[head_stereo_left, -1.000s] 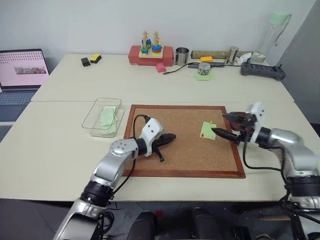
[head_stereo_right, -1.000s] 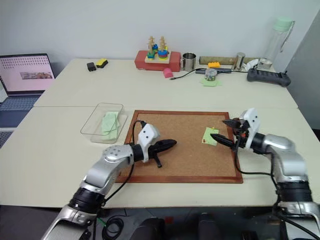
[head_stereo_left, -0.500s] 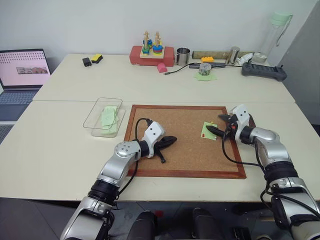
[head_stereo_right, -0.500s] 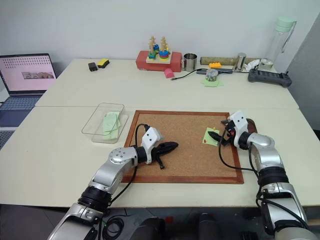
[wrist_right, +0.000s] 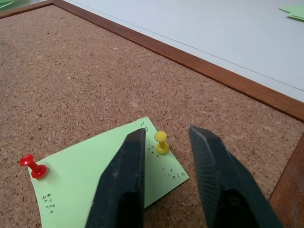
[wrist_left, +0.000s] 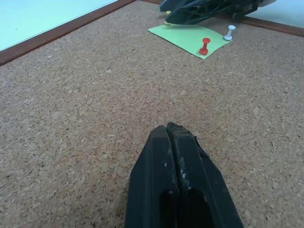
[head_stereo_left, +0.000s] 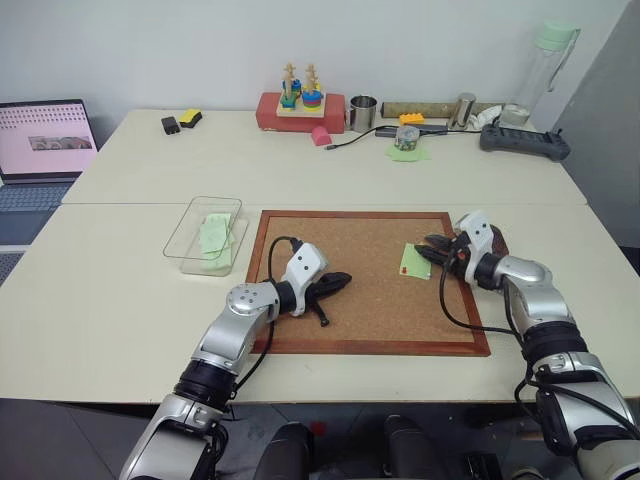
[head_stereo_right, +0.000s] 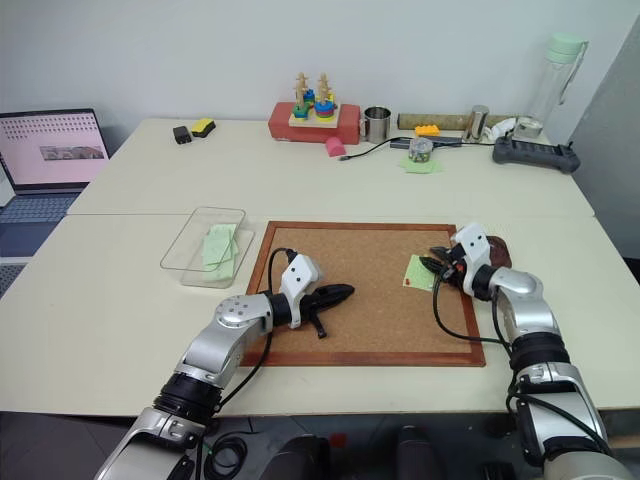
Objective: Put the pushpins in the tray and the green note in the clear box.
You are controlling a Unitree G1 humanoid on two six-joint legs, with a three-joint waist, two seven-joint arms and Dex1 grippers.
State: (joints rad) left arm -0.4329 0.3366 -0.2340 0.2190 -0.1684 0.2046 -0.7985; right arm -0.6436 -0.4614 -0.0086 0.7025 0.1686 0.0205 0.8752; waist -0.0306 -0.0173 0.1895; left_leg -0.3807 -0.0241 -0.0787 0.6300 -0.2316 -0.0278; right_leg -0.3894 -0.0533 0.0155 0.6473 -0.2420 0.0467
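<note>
The green note (head_stereo_left: 413, 262) lies on the cork board (head_stereo_left: 370, 305), held by a red pushpin (wrist_right: 31, 164) and a yellow pushpin (wrist_right: 161, 141). My right gripper (wrist_right: 168, 132) is low over the note's far corner. Its jaws stand narrowly open on either side of the yellow pin, with a gap still showing. Behind that wrist, the dark reddish tray (head_stereo_right: 498, 247) is partly hidden. The clear box (head_stereo_left: 188, 226) sits left of the board with green paper inside. My left gripper (head_stereo_left: 345, 278) rests shut and empty on the cork at mid-board.
A white pin (wrist_left: 229, 32) stands at the note's edge. A laptop (head_stereo_left: 45, 135) is at far left. Along the back edge of the table are a stacking toy (head_stereo_left: 300, 100), a metal cup (head_stereo_left: 364, 112), a tall bottle (head_stereo_left: 548, 70) and a black controller (head_stereo_left: 525, 140).
My right gripper came left and down onto the note, and its wide-open jaws narrowed around the yellow pin. The left gripper stayed put.
</note>
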